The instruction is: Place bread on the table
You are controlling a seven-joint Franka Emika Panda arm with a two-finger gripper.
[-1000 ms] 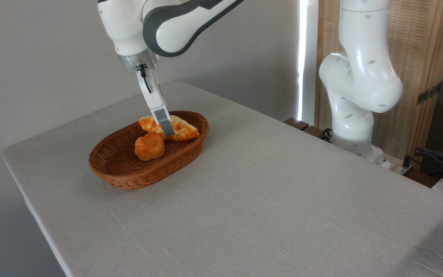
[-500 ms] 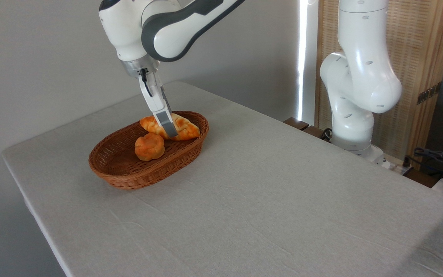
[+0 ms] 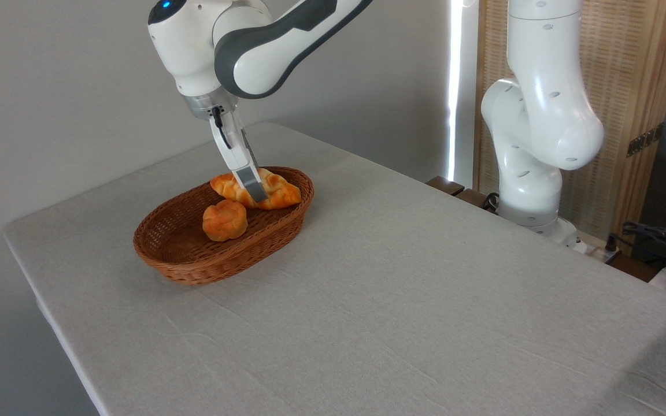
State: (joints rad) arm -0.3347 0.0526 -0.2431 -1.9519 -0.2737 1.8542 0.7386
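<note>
Your gripper (image 3: 254, 189) was starting to close across the middle of the bread (image 3: 256, 190), the near finger lying over its top; the far finger was hidden behind the loaf, so you had to take its place on trust. The loaf sat at the far end of the basket (image 3: 194, 263), still resting on the weave, not yet over the table (image 3: 402, 300). You could expect it to be light and somewhat soft, with a glossy, braided crust that might slip, so a hold at the thick waist, across the short width, looked right; the tapered ends would have pivoted or slid out. A gentle squeeze seemed enough. By count you had one loaf, one small round bun (image 3: 225, 219) beside it, one basket and one arm.
</note>
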